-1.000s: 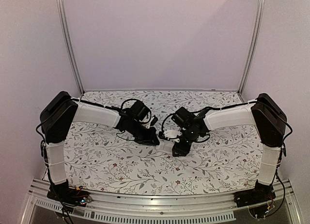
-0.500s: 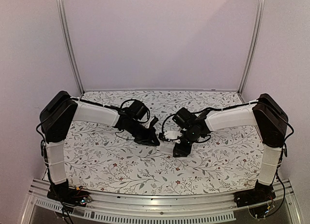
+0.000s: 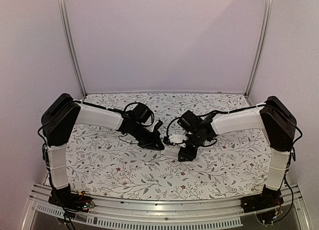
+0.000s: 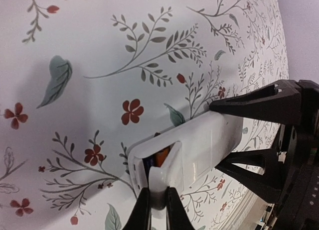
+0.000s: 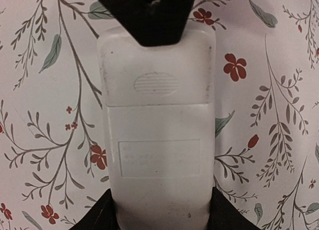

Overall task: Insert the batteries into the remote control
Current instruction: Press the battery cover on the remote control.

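Left jaws have shifted slightly, pinching the remote control [image 4: 209, 138] cover [image 4: 172, 163].

Only a sliver of the orange battery [image 4: 162, 158] shows inside the remote [image 4: 204, 140]. In the right wrist view the bottom edge crops it; its label [image 5: 159, 158] is unreadable.

Overhead view far; wrist views close, share remote control [image 5: 158, 125].

Soft, even, faintly violet light fills the enclosure. Shadows on the floral tablecloth [image 3: 114, 168] are weak and soft-edged. Left wrist view: a broad grey shadow lies at left. Right wrist view: the remote control [image 5: 158, 140] is evenly lit and sharp, though its label print is illegible.
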Robot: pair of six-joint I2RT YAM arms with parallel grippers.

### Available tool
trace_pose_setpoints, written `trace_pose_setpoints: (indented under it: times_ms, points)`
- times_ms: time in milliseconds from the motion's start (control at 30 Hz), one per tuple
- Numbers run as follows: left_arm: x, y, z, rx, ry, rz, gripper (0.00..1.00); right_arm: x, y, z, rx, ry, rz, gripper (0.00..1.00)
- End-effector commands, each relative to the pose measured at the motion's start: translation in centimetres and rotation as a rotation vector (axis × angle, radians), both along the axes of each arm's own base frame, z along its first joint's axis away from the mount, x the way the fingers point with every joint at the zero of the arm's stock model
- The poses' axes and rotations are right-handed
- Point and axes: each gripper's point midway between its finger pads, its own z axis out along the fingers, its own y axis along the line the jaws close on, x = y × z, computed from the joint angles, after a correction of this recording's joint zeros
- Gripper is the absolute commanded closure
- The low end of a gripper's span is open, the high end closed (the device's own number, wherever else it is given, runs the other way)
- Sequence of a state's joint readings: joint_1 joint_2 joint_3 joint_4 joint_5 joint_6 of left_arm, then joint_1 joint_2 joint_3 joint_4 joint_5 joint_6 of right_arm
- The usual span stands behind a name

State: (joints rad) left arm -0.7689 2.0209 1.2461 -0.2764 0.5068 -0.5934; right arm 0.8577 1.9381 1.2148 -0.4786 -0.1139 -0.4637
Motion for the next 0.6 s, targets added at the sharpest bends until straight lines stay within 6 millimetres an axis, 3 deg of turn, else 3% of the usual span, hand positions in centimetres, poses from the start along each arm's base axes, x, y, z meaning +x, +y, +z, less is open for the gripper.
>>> trace_pose_setpoints:
  times_ms: [0, 567]
  points:
    - [-7.8, 2.8, -6.4, 0.216, 0.224, -0.103, 1.0, 0.3, 0.0, -1.7, -0.017, -0.015, -0.025, 0.87]
    - [-7.4, 4.5, -7.9, 0.392, 0.144, -0.116, 0.81, 0.2, 0.1, -1.8, -0.016, -0.007, -0.029, 0.87]
